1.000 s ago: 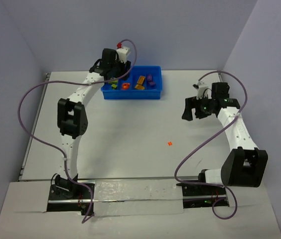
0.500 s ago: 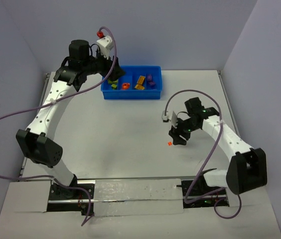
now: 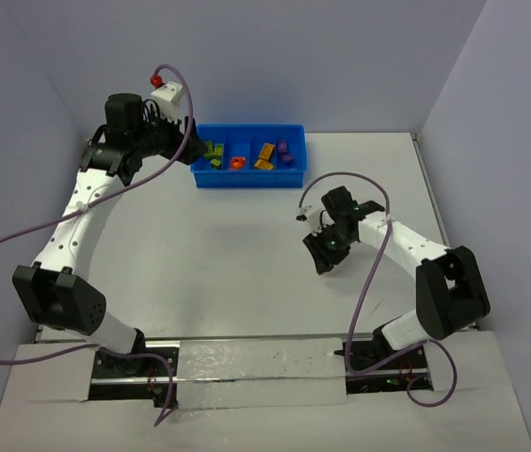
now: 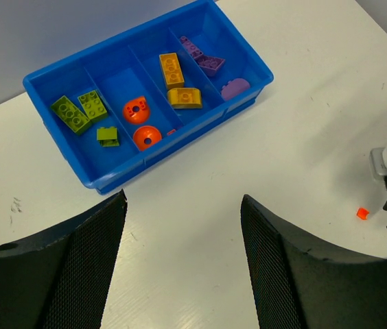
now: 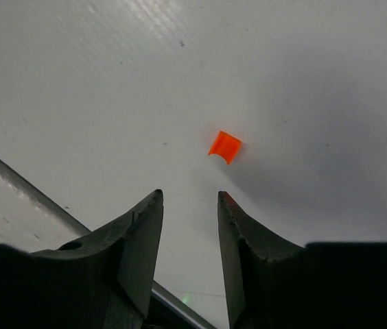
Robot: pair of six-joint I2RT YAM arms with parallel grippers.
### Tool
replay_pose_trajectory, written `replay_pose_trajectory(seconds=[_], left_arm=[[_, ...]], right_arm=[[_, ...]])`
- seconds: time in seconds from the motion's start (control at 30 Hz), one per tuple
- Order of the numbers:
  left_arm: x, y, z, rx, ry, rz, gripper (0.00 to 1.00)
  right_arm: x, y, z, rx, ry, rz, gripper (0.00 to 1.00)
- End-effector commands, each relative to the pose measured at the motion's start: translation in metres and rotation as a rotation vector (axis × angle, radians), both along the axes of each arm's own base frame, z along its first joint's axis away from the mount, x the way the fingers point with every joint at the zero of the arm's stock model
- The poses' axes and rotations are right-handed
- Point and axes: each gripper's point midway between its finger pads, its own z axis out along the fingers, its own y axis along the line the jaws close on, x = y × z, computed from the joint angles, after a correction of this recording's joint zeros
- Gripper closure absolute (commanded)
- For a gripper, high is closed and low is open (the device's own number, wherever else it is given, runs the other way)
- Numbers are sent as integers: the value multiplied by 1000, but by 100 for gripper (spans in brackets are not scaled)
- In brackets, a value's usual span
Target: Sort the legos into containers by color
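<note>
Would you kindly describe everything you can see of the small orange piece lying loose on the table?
The orange piece is a tiny, bright orange-red, plastic-looking block, roughly square from above with one edge scooped into a shallow curve. It lies alone on the white table, well away from the blue bin. Only the table touches it: the right gripper hangs just short of it, jaws slightly apart and empty.

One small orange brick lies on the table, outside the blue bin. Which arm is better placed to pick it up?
The right arm. The right hand hangs just by the orange brick, open and empty. The left hand is near the blue bin, far from the brick.
</note>
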Motion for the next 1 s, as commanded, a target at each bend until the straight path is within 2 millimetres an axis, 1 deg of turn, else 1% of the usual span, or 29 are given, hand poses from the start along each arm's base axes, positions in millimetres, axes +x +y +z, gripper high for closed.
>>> replay_pose_trajectory(seconds=[0.0, 0.1, 0.2, 0.23, 0.27, 0.3, 0.47, 0.63, 0.83, 0.97], left_arm=[[1, 0, 34, -30, -98, 21, 26], [5, 1, 36, -30, -111, 29, 26], [6, 1, 36, -30, -112, 30, 26], [6, 1, 36, -30, -112, 30, 26], [6, 1, 36, -30, -114, 31, 26], [6, 1, 35, -29, -112, 31, 26], [7, 1, 33, -28, -108, 30, 26], [10, 2, 29, -22, -103, 40, 26], [10, 3, 23, -14, -99, 45, 26], [10, 3, 23, -18, -100, 43, 25]], right_arm=[[16, 0, -2, -59, 25, -176, 56], [18, -2, -9, -91, 54, -228, 51], [22, -4, -16, -125, 67, -272, 37], [24, -5, -17, -129, 60, -278, 34], [27, -5, -16, -129, 49, -281, 32], [31, -5, -15, -127, 31, -285, 32], [34, -2, -20, -128, 48, -279, 33], [45, -2, -22, -147, 5, -332, 39], [45, -3, -25, -175, -6, -352, 41], [44, -1, -28, -185, 9, -376, 42]])
